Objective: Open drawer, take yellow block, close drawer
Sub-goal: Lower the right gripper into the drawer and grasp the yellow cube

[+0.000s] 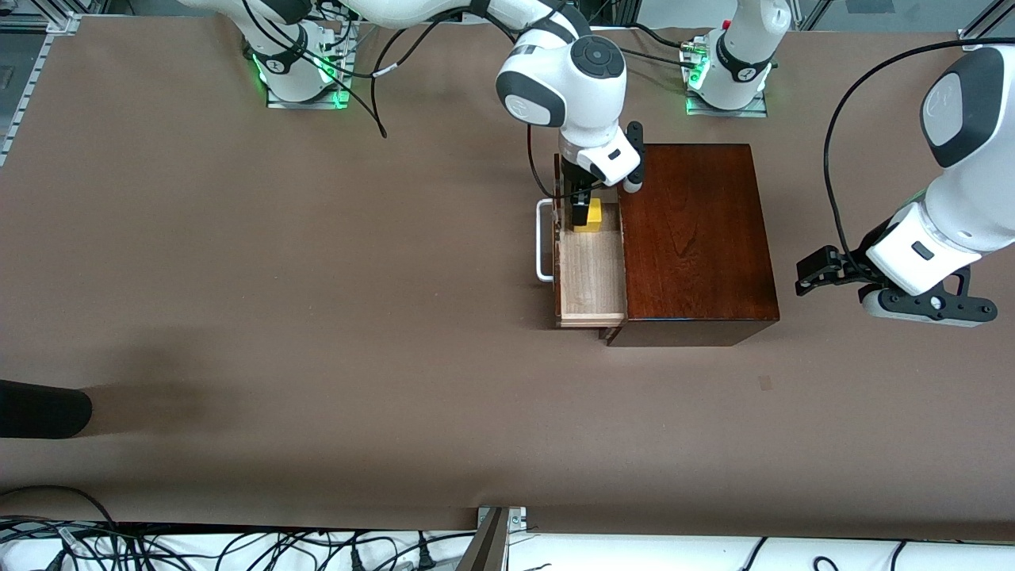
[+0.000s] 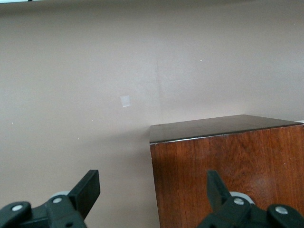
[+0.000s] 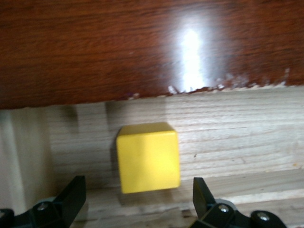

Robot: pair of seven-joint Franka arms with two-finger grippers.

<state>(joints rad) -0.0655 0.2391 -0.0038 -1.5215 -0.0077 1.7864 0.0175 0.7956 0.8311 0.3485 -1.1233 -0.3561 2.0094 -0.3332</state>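
Observation:
The drawer (image 1: pixel 591 274) stands pulled out of the dark mahogany box (image 1: pixel 694 238), its white bar handle (image 1: pixel 544 242) toward the right arm's end of the table. The yellow block (image 1: pixel 589 214) lies on the pale wood floor of the drawer, in the end farther from the front camera. My right gripper (image 1: pixel 581 208) is down in the drawer at the block. In the right wrist view it (image 3: pixel 139 197) is open, its fingers apart on either side of the yellow block (image 3: pixel 148 156) without touching it. My left gripper (image 2: pixel 153 190) waits open beside the box (image 2: pixel 228 166).
Brown paper covers the table (image 1: pixel 317 317). The left arm's hand (image 1: pixel 888 274) hovers at the box's side toward the left arm's end. A dark object (image 1: pixel 40 408) pokes in at the table's edge toward the right arm's end. Cables lie along the near edge.

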